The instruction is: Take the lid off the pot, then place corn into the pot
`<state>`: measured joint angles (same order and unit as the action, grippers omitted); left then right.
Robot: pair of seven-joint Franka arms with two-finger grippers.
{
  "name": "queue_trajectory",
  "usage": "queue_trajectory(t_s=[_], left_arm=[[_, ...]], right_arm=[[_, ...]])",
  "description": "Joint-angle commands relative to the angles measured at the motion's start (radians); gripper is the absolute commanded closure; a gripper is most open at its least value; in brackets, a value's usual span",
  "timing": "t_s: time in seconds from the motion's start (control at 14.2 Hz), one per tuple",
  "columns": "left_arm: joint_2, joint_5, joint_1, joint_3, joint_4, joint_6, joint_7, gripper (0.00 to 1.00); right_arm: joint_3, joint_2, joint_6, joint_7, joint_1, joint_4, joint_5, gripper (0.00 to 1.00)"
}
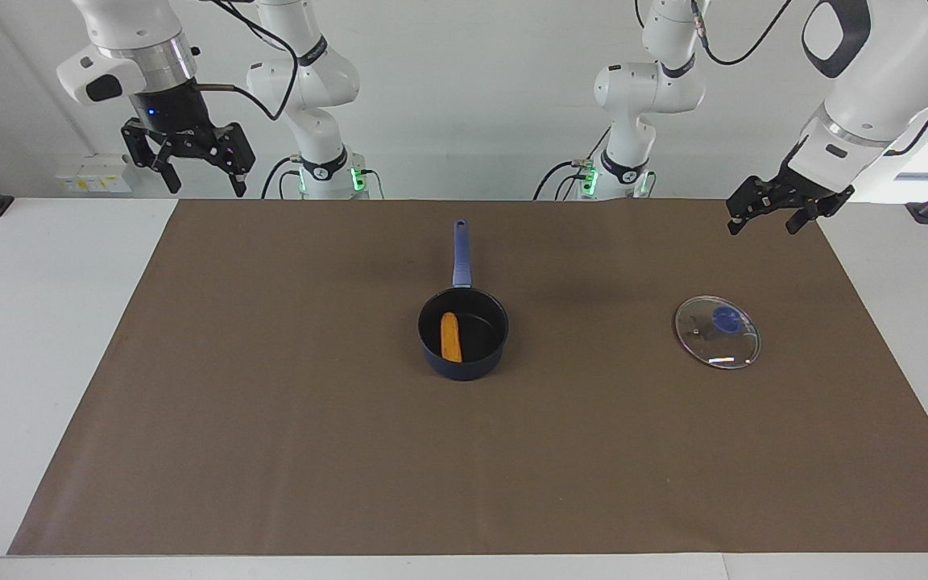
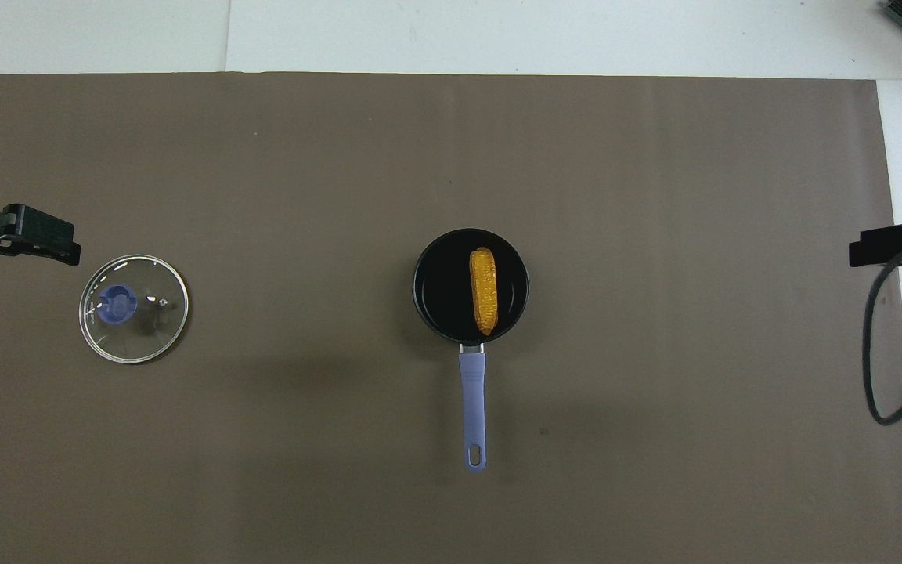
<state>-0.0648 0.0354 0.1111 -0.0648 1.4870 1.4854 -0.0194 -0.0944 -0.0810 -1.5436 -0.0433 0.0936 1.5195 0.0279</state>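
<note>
The dark blue pot (image 1: pixel 464 366) stands in the middle of the brown mat, its long handle pointing toward the robots. It also shows in the overhead view (image 2: pixel 431 294). The orange-yellow corn (image 1: pixel 451 337) lies inside the pot, as the overhead view (image 2: pixel 484 291) shows too. The glass lid (image 1: pixel 718 332) (image 2: pixel 134 308) with its blue knob lies flat on the mat toward the left arm's end. My left gripper (image 1: pixel 762 228) is open and empty, raised over the mat's edge at that end. My right gripper (image 1: pixel 206 190) is open and empty, raised over the mat's edge at the right arm's end.
The brown mat (image 1: pixel 271 451) covers most of the white table (image 1: pixel 29 322). A black cable (image 2: pixel 882 376) hangs from the right arm at the mat's edge.
</note>
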Motion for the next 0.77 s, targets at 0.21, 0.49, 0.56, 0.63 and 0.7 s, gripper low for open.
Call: queue_trajectory(t_s=[0.21,0.49,0.56,0.63,0.7], left_arm=[[0.008,0.011,-0.007,0.002,0.001,-0.014,0.004,0.0],[0.008,0.011,-0.007,0.002,0.001,-0.014,0.004,0.0],[0.008,0.011,-0.007,0.002,0.001,-0.014,0.004,0.0],[0.008,0.011,-0.007,0.002,0.001,-0.014,0.004,0.0],[0.008,0.011,-0.007,0.002,0.001,-0.014,0.004,0.0]], right_arm=[[-0.005,-0.023,0.091,0.051,-0.012,0.008,-0.014,0.0],[-0.004,-0.02,0.089,0.048,-0.011,0.002,-0.014,0.0],[-0.002,-0.02,0.089,0.046,-0.009,0.001,-0.014,0.0],[-0.004,-0.02,0.089,0.052,-0.009,0.004,-0.013,0.0],[-0.01,-0.023,0.092,0.054,-0.017,0.008,-0.017,0.0]])
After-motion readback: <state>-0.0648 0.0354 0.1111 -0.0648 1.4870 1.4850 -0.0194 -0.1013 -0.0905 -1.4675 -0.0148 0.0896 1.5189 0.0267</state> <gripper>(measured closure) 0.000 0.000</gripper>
